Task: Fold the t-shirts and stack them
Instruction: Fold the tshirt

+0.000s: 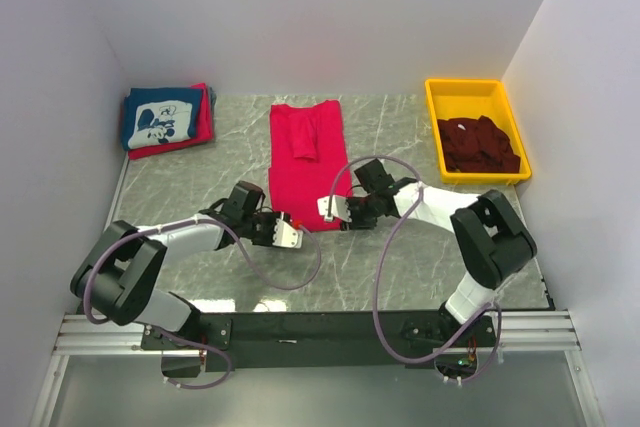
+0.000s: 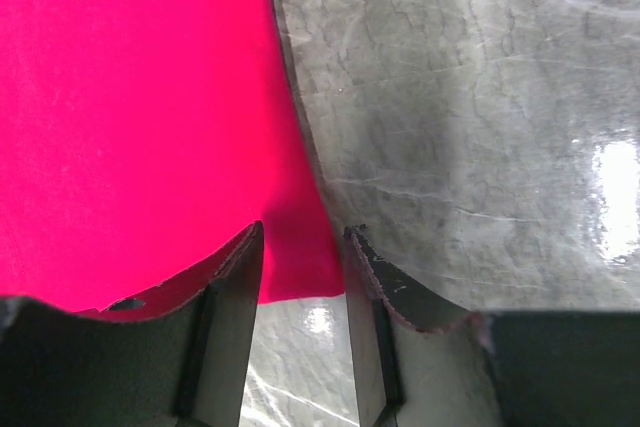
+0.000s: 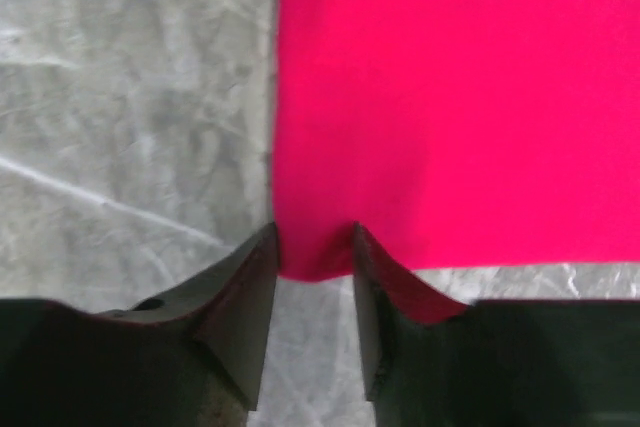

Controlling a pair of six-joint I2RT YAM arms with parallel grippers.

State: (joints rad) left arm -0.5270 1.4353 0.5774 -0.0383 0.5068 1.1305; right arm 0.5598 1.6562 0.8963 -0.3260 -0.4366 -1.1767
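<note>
A smooth, bright red t-shirt, folded into a long narrow strip with a sleeve lying on top, stretches from far to near across the middle of the grey marbled tabletop. The top view alone shows a navy printed t-shirt stacked at far left and crumpled maroon t-shirts in a yellow plastic bin at far right. The wrist views show the left gripper and right gripper with dark jaws closing on the strip's near left and near right corners.
</note>
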